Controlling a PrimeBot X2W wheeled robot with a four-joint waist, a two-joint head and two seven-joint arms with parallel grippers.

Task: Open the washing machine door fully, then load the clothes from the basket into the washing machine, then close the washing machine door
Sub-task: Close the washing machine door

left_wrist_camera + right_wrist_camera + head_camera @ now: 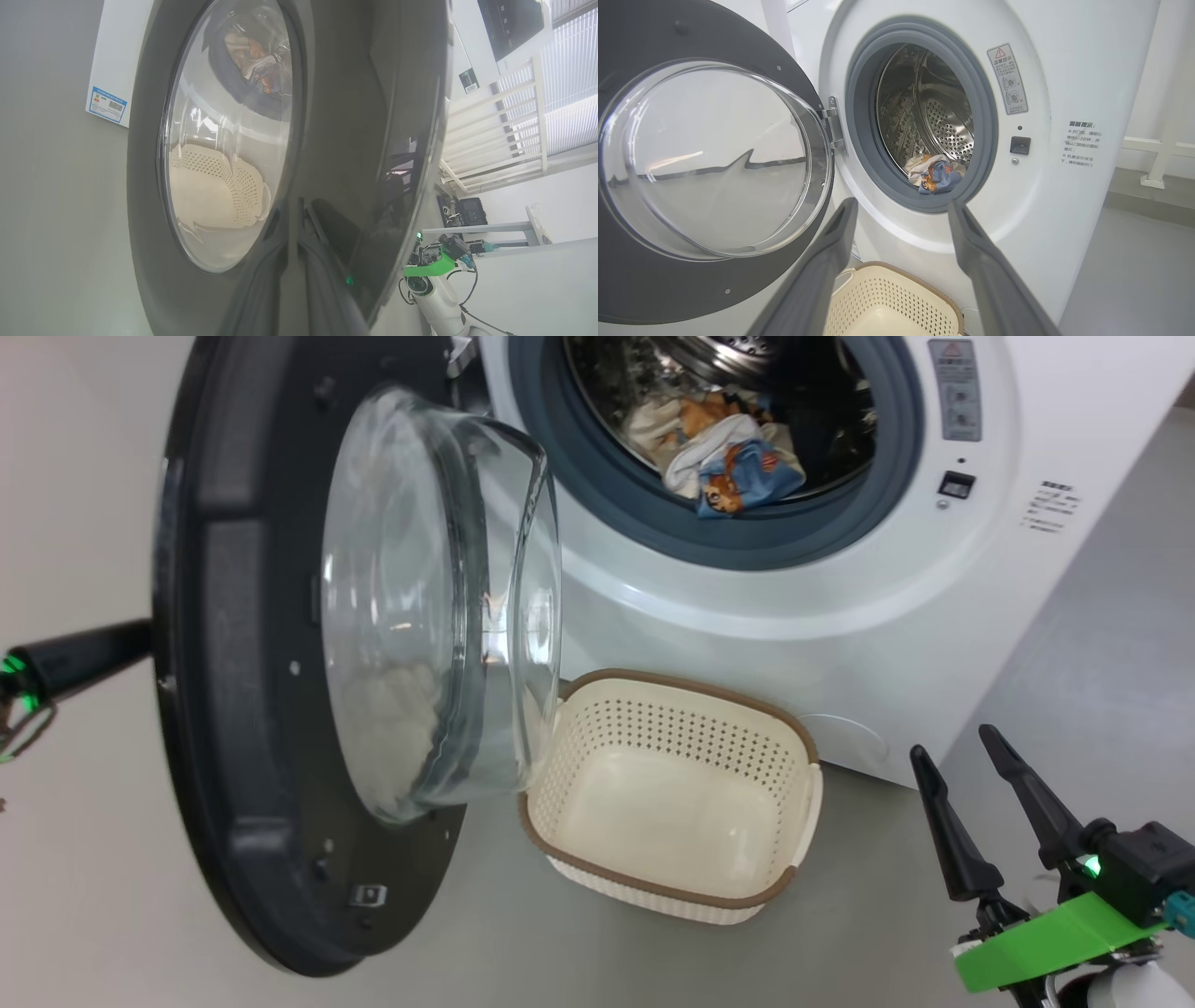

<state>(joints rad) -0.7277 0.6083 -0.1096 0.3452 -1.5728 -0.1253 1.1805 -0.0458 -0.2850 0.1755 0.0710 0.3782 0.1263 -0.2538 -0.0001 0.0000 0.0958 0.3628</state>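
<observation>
Jaws of the right gripper point(952, 747) stand spread and empty at the lower right of the head view. Just beyond, the basket point(672, 733) sits on the floor point(887, 915) against the foot of the washing machine point(840, 644), bare inside. Left of it the washing machine door point(233, 616) hangs swung out, its glass bowl point(411, 597) close over the basket's left end. The left gripper point(296, 289) lies against the door's glossy outer face, jaws pressed together, pinching nothing. Farthest, the clothes point(738, 467) lie heaped at the drum's point(943, 121) front, just inside the gasket point(616, 513). Loading looks done; closing remains. The door is likely stiff, weighty and slick, so a flat push on its black outer ring, away from the hinge point(833, 126) and off the glass, should serve better than a pinch.
</observation>
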